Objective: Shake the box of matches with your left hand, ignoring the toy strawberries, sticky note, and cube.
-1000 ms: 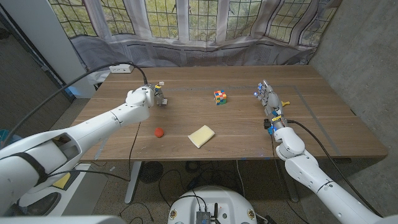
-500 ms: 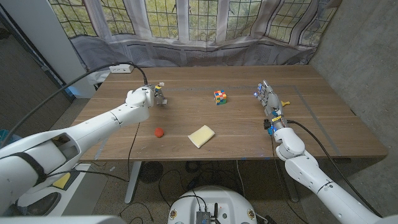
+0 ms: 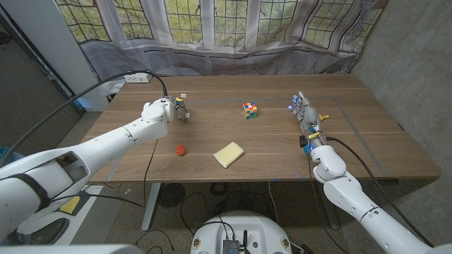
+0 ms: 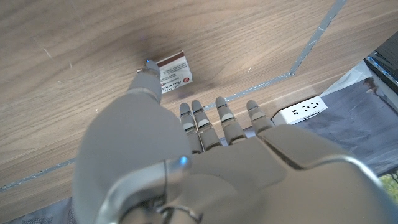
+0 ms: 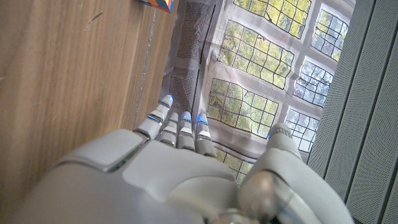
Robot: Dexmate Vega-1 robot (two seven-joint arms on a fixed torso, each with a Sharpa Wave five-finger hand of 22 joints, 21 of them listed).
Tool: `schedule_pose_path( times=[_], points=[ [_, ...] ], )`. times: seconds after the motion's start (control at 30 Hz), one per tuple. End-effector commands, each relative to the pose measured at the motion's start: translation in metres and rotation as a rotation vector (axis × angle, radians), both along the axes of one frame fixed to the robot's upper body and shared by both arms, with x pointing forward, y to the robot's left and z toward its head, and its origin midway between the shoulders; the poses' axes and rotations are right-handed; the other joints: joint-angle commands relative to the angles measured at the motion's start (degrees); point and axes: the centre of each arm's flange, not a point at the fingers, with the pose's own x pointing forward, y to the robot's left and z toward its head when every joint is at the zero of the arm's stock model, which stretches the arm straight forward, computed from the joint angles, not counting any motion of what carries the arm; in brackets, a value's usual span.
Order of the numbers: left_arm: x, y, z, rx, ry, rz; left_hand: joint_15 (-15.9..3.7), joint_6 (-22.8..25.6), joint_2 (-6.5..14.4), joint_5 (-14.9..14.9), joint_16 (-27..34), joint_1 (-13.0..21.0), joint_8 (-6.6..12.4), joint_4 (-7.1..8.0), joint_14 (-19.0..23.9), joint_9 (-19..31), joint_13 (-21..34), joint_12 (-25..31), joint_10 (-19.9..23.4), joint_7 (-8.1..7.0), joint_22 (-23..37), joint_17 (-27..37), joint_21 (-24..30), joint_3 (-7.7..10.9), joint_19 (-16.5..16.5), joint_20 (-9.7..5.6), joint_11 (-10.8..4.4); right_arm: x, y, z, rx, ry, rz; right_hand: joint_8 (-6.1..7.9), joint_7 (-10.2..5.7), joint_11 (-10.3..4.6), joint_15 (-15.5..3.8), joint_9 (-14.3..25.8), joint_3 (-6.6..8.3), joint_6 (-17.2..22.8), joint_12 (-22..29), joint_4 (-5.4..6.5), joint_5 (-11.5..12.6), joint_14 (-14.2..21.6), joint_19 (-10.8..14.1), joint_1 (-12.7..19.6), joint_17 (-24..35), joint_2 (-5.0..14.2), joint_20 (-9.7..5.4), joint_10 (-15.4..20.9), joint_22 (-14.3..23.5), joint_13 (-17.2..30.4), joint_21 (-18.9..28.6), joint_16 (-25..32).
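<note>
A wooden table (image 3: 268, 152) is seen from above, with a white robot arm entering from each lower corner. The left hand (image 3: 158, 111) hangs over the far left part of the table, its fingers spread and empty. Directly beyond its fingertips, a small white and red box of matches (image 4: 173, 72) lies flat on the wood; the thumb tip reaches the box's edge, but whether it touches cannot be told. The right hand (image 3: 305, 113) stands near the right side, fingers straight and apart, holding nothing. A multicoloured cube (image 3: 250, 109) sits mid-table toward the far edge. Nearer the front lie a small red toy strawberry (image 3: 181, 149) and a pale yellow sticky note pad (image 3: 229, 154).
</note>
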Motion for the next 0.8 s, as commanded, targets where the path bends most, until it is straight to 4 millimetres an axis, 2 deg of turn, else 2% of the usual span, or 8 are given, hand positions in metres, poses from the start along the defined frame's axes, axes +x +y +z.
schedule_pose_path(
  times=[0.03,0.07,0.1,0.23,0.4,0.8],
  points=[
    [-0.003,0.003,-0.001,0.0,0.01,-0.01,0.4,-2.64,-0.15,-0.04,-0.21,-2.36,0.21,0.49,-1.76,0.1,-0.1,0.23,-3.07,0.38,0.22,0.26,-0.03,-1.04,-1.43,0.14,1.26,-0.002,0.003,-0.002,0.005,0.003,0.001,-0.02,-0.01,-0.05,0.08,0.25,0.02,0.29,-0.05,-0.01,-0.14,0.33,0.35,0.38,0.14,0.46,-0.04,0.58,0.18,0.24,-0.13,-0.09],
    [-0.003,0.003,-0.001,-0.001,0.012,-0.014,0.56,-3.57,-0.24,-0.02,-0.22,-2.95,0.09,0.65,-2.2,0.09,-0.14,0.34,-3.51,0.57,0.23,0.27,-0.07,-1.25,-1.8,0.15,1.32,-0.002,0.003,-0.003,0.002,0.002,0.0,-0.03,-0.02,-0.05,0.12,0.25,0.02,0.26,-0.06,0.0,-0.14,0.37,0.36,0.38,0.14,0.47,0.01,0.56,0.18,0.24,-0.13,-0.08],
    [-0.004,0.003,-0.001,-0.004,0.013,-0.009,0.71,-4.08,-0.3,0.02,-0.21,-3.57,0.21,0.82,-2.64,0.08,-0.19,0.37,-4.18,0.77,0.23,0.28,-0.09,-1.46,-2.23,0.15,2.13,-0.002,0.003,-0.003,0.0,0.002,0.0,-0.02,-0.01,-0.05,0.12,0.25,0.02,0.3,-0.06,-0.01,-0.14,0.32,0.35,0.39,0.14,0.47,0.0,0.57,0.18,0.24,-0.13,-0.1],
    [-0.005,0.003,-0.001,-0.002,0.014,-0.014,1.11,-4.5,-0.45,0.07,-0.13,-5.07,0.41,1.36,-3.19,0.07,-0.26,0.62,-4.67,1.07,0.24,0.34,-0.11,-2.0,-2.93,0.15,3.56,-0.003,0.004,-0.003,-0.001,0.002,0.001,-0.03,0.02,-0.07,0.15,0.25,0.02,0.26,-0.05,-0.01,-0.14,0.3,0.32,0.41,0.13,0.49,-0.01,0.58,0.18,0.24,-0.14,-0.11],
    [-0.01,0.004,0.0,-0.018,-0.011,-0.031,1.42,-4.78,-0.28,0.03,-0.05,-6.16,0.48,1.88,-3.44,0.08,-0.29,0.78,-4.84,1.51,0.25,0.41,-0.1,-2.29,-3.3,0.15,3.83,-0.005,0.004,-0.003,-0.002,0.001,-0.001,-0.03,-0.01,-0.05,0.15,0.25,0.01,0.28,-0.05,-0.01,-0.14,0.29,0.35,0.41,0.14,0.48,-0.01,0.61,0.18,0.24,-0.13,-0.12],
    [-0.032,0.006,0.006,-0.097,-0.146,-0.093,1.66,-4.31,-0.41,-0.04,0.45,-12.37,0.99,4.71,-3.47,0.03,-0.45,1.56,-4.33,2.24,0.33,0.65,0.19,-4.43,-3.98,0.15,4.63,-0.008,0.004,-0.002,-0.004,-0.005,-0.003,-0.02,0.01,-0.01,0.09,0.25,-0.01,0.3,-0.05,0.0,-0.15,0.3,0.33,0.4,0.14,0.5,0.02,0.62,0.18,0.24,-0.14,-0.11]
  ],
)
